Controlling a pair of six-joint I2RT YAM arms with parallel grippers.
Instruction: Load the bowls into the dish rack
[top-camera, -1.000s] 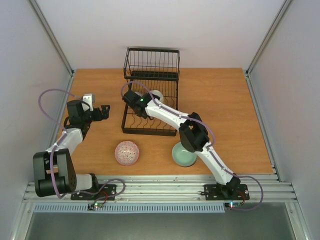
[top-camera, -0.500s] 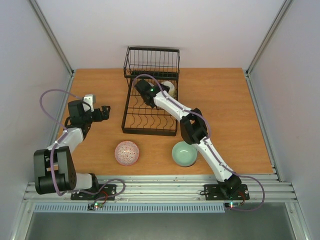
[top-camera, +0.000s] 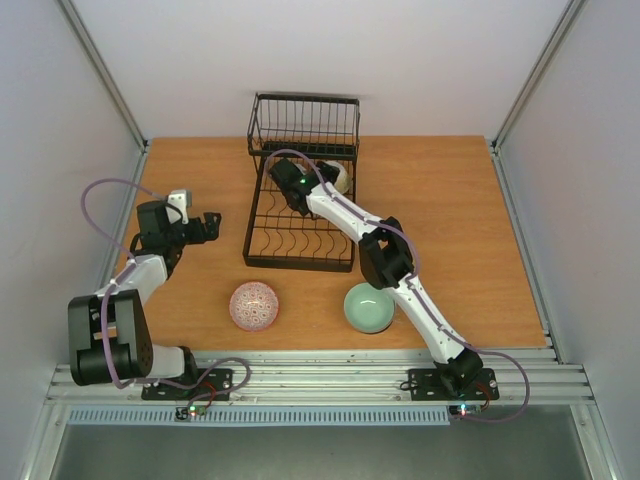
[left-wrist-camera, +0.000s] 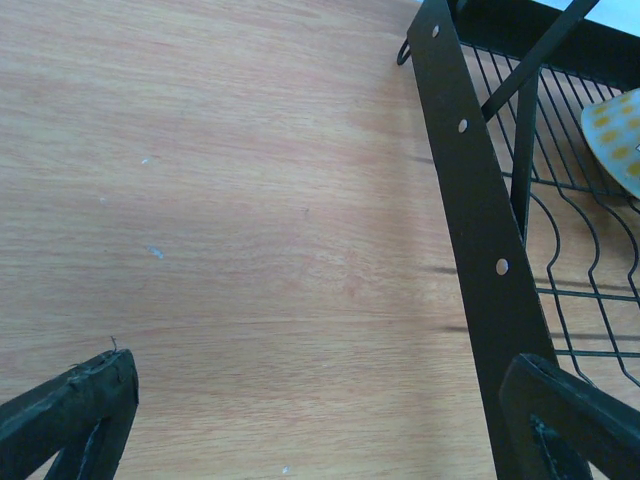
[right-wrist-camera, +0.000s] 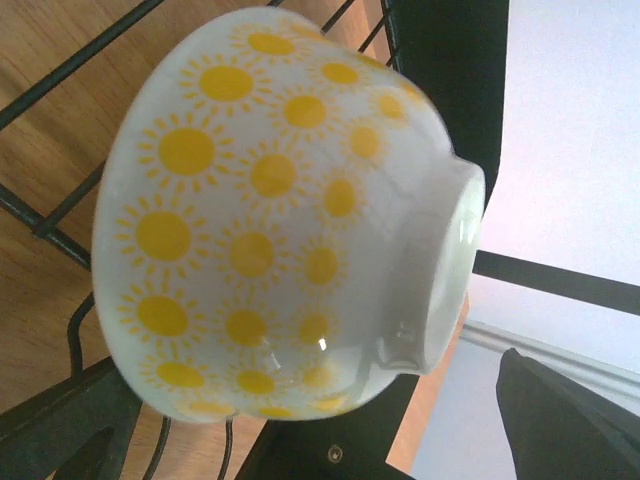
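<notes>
Your right tool (right-wrist-camera: 310, 400) is spread either side of the sun-patterned bowl (right-wrist-camera: 250, 230), which rests upside down in the dish rack (top-camera: 297, 262) near the far edge of the bench (top-camera: 450, 200). Withdraw crookedly and you could topple it.

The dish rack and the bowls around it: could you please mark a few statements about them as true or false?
1. The sun-patterned bowl sits in the dish rack. True.
2. The green bowl is loaded in the rack. False: it stands on the table, in front of the rack.
3. The left gripper holds a bowl. False: it is open and empty, beside the rack's left side.
4. The red-patterned bowl lies on the table, in front of the rack. True.
5. The right gripper is shut over bare wood. False: its jaws stand open on either side of the sun-patterned bowl.
</notes>
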